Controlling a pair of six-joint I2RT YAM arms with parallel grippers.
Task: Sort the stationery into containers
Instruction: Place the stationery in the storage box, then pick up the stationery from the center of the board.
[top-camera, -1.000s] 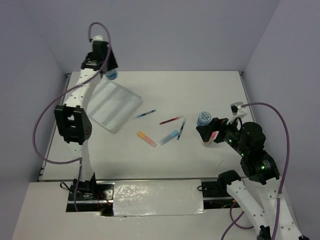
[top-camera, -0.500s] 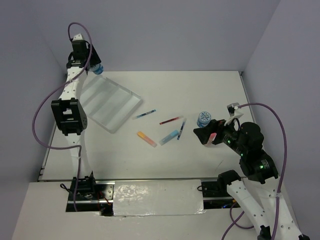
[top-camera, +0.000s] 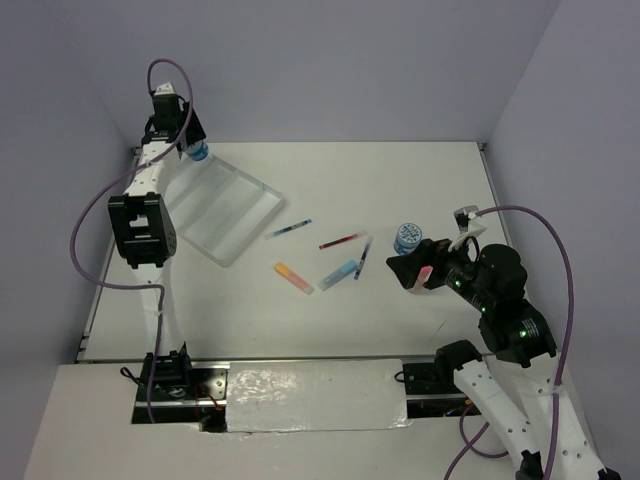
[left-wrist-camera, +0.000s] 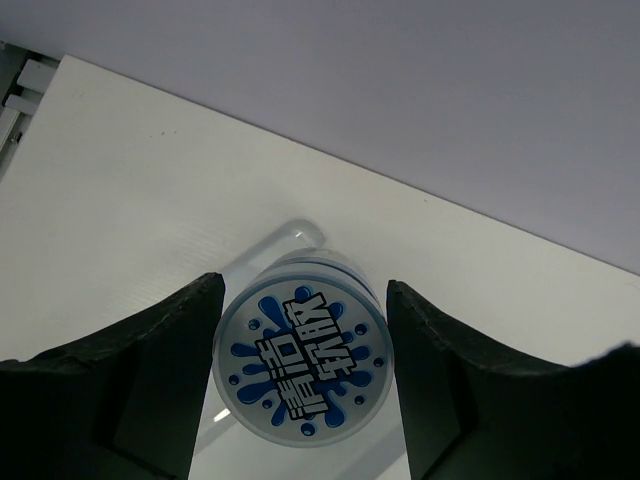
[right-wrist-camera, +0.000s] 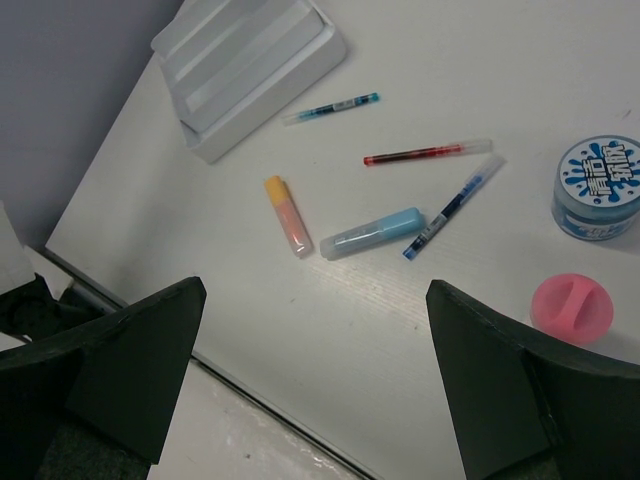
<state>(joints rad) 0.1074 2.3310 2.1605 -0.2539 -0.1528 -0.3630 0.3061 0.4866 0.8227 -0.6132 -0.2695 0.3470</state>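
Above the table (top-camera: 400, 180), left pincer (left-wrist-camera: 303, 292) clasps a jar (left-wrist-camera: 300, 365), masking tray (left-wrist-camera: 300, 232); right pincer (right-wrist-camera: 315, 290) released.

left hand (left-wrist-camera: 305, 284) — clamped on blue-white jar (left-wrist-camera: 303, 365) | printed face toward camera | white table (left-wrist-camera: 120, 180) beneath

White table (top-camera: 400, 180), pale lavender walls (top-camera: 350, 60)

Stylised white characters on jar (left-wrist-camera: 303, 362), unreadable; same on second jar (right-wrist-camera: 598, 186)
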